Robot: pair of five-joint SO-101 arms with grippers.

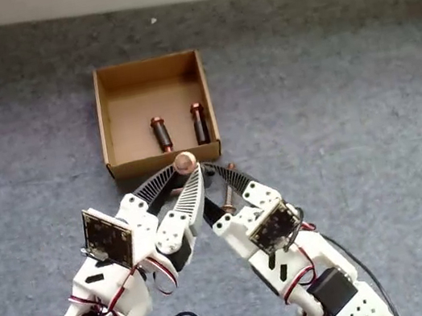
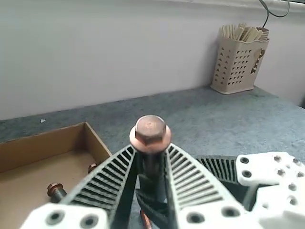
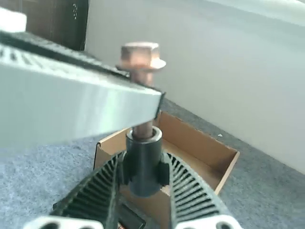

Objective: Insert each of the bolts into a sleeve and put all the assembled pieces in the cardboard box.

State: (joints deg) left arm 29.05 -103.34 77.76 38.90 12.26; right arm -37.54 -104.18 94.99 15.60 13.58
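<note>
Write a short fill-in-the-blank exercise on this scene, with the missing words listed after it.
1. The cardboard box holds ___ assembled pieces.
2. The left pincer is shut on the copper-coloured ___.
3. The right pincer is shut on the black ___.
Missing words: two; bolt; sleeve.

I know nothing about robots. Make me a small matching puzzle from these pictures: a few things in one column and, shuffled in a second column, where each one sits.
Things
1. copper-coloured hex-head bolt
2. black cylindrical sleeve
3. two assembled bolt-and-sleeve pieces
4. beige perforated plastic basket

Places
A. standing against the wall
B. clamped in the left pincer
C. lying inside the brown cardboard box
D. clamped in the right pincer

Pairs: 1-B, 2-D, 3-C, 4-A
</note>
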